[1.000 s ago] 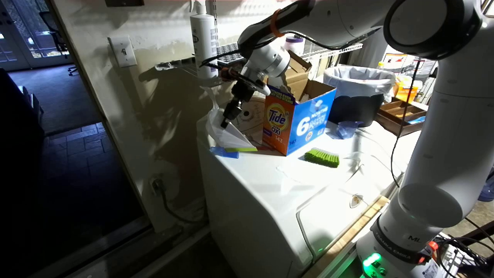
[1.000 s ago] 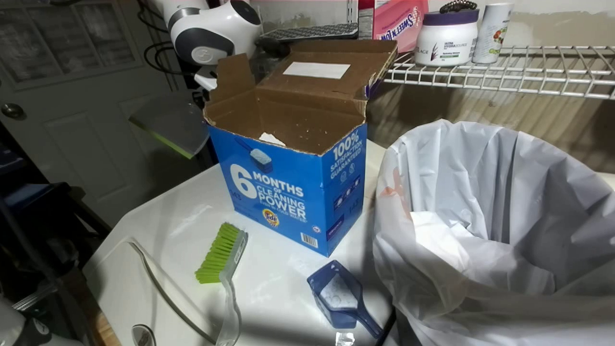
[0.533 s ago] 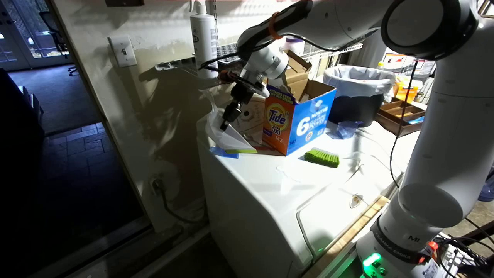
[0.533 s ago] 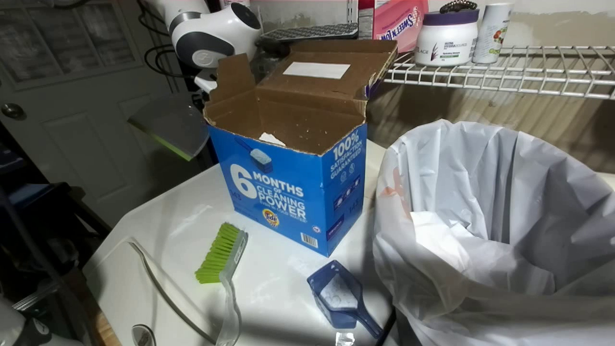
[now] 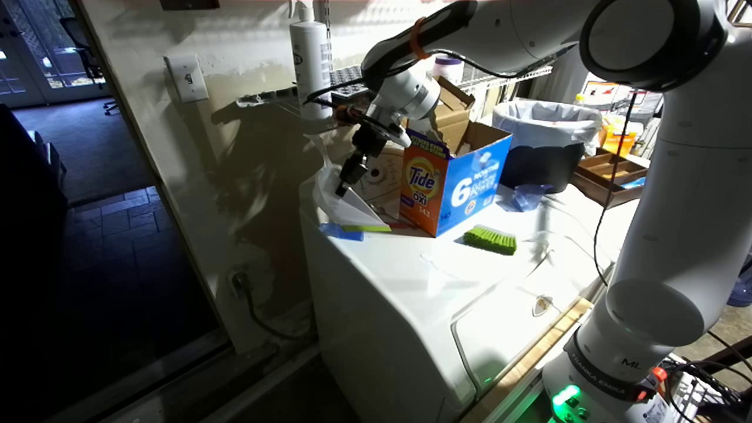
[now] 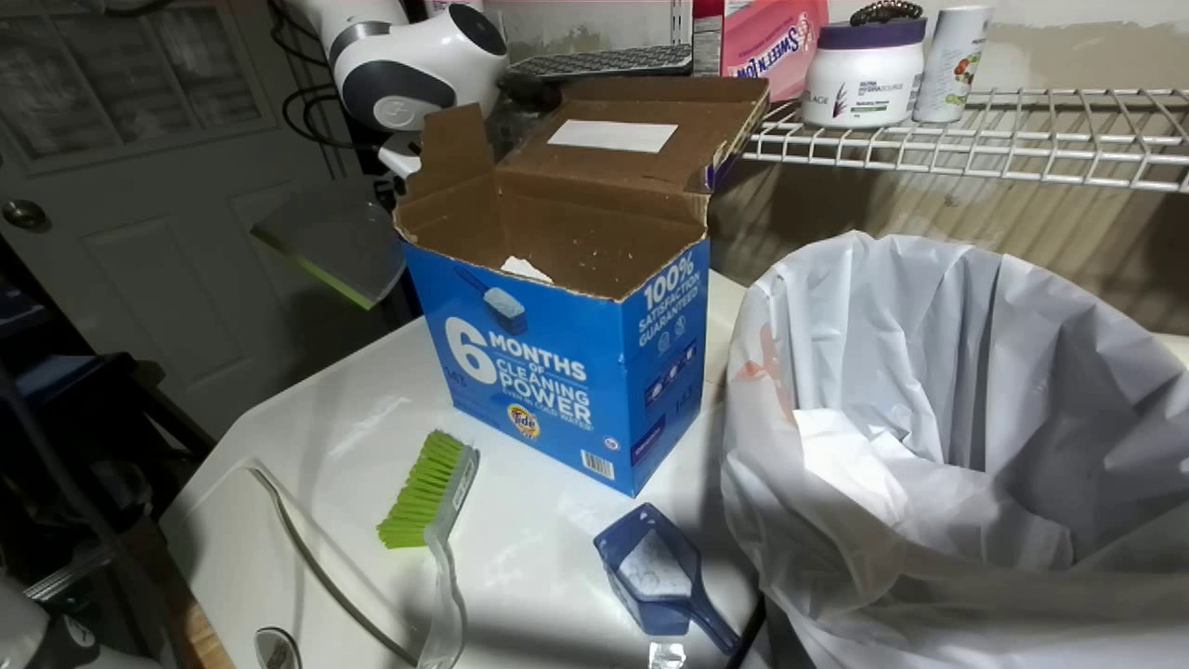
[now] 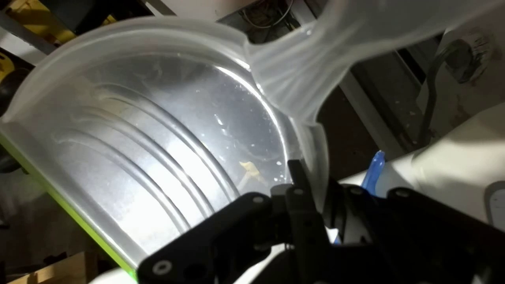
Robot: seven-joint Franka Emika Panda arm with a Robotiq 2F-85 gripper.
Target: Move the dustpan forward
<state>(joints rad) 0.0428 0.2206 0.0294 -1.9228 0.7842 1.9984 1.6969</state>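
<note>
The dustpan (image 5: 352, 212) is translucent grey-white with a lime-green front lip. In an exterior view it hangs tilted over the far end of the white machine top, left of the Tide box. In an exterior view it shows behind the box's left side (image 6: 334, 237). My gripper (image 5: 342, 189) points down at it. In the wrist view the dustpan (image 7: 189, 126) fills the left and middle, its handle (image 7: 300, 67) running to the upper right. My gripper (image 7: 314, 175) has one finger inside the pan and one outside, closed on its side wall. The outer fingertip is dark and partly hidden.
The open Tide box (image 5: 424, 182) stands close to the right of the gripper. A green brush (image 5: 489, 239) lies before it. A blue scoop (image 6: 650, 567) and a bag-lined bin (image 6: 855, 279) are farther over. A spray bottle (image 5: 311, 64) stands above. A blue piece (image 5: 342, 231) lies below the dustpan.
The arm and the dustpan have shifted only very slightly. The gripper keeps its hold on the dustpan and nothing else has moved.
</note>
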